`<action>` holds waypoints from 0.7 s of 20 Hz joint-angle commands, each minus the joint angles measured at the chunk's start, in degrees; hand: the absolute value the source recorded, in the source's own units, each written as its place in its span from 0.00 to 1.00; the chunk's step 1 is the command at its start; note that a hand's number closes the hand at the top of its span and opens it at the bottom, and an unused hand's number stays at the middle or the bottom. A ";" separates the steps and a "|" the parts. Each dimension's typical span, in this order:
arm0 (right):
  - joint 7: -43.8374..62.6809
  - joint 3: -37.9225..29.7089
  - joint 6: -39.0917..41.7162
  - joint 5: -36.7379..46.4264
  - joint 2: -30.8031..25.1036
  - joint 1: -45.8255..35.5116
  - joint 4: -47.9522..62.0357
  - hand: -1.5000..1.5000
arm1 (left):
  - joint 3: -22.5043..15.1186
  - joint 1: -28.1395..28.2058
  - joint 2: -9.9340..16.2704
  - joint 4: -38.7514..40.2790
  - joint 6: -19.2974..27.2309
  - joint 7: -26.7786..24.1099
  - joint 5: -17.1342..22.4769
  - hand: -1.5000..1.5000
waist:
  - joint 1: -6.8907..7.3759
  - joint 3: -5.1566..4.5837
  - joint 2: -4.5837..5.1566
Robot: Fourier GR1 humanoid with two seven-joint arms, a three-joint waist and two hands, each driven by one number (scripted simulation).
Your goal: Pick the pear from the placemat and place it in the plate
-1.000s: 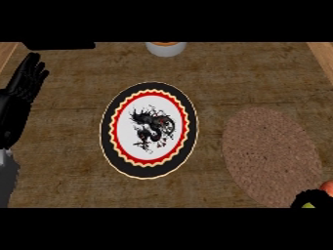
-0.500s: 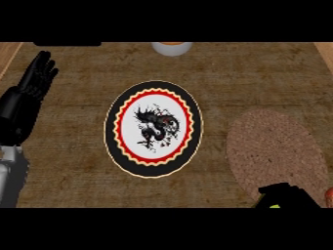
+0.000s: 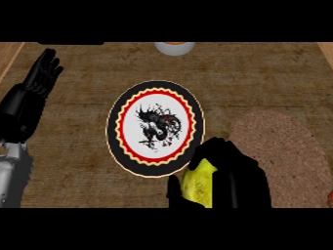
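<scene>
Moved up and leftward from the lower right corner, the right hand [image 3: 230, 178] curls around the yellow-green pear [image 3: 200, 184], just off the placemat [image 3: 284, 151]; carry step under way; next, over the plate [image 3: 155, 128] and release; left hand [image 3: 26, 100] rests open at left.

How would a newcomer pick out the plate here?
Start at the brown counter; the plate lies at its middle, left of the round brown placemat. Only it has a black rim, a red scalloped ring and a dark figure on white.
</scene>
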 commanded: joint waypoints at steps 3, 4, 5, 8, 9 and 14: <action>4.76 -6.18 -7.39 -11.34 2.46 -17.59 17.25 1.00 | -0.58 -0.41 -0.78 -0.71 0.04 0.33 -0.51 0.50 | 0.81 0.05 0.20; 2.94 -8.51 -9.33 -13.45 2.48 -19.15 20.76 1.00 | 0.06 -2.58 -0.71 3.40 0.62 -1.71 -1.48 0.50 | 0.65 0.04 0.44; 7.30 -3.33 -10.78 -12.54 2.49 -20.03 22.82 1.00 | -0.62 0.59 -1.70 -0.02 0.50 -0.27 -0.71 0.50 | 0.71 0.04 0.08; 4.37 -6.97 -15.29 -16.38 2.51 -25.32 32.40 1.00 | 1.72 -0.75 0.37 1.82 -2.02 -1.98 1.26 0.50 | 0.75 0.04 0.18; 5.90 -7.72 -14.65 -18.02 2.51 -28.85 34.80 1.00 | 0.10 0.30 -0.40 1.67 -1.90 -2.42 -0.05 0.50 | 0.96 0.04 0.19; 0.56 -5.87 -25.20 -21.26 2.53 -33.37 52.80 1.00 | -0.40 -4.02 -1.41 2.06 0.04 0.66 -0.98 0.50 | 1.35 0.07 0.43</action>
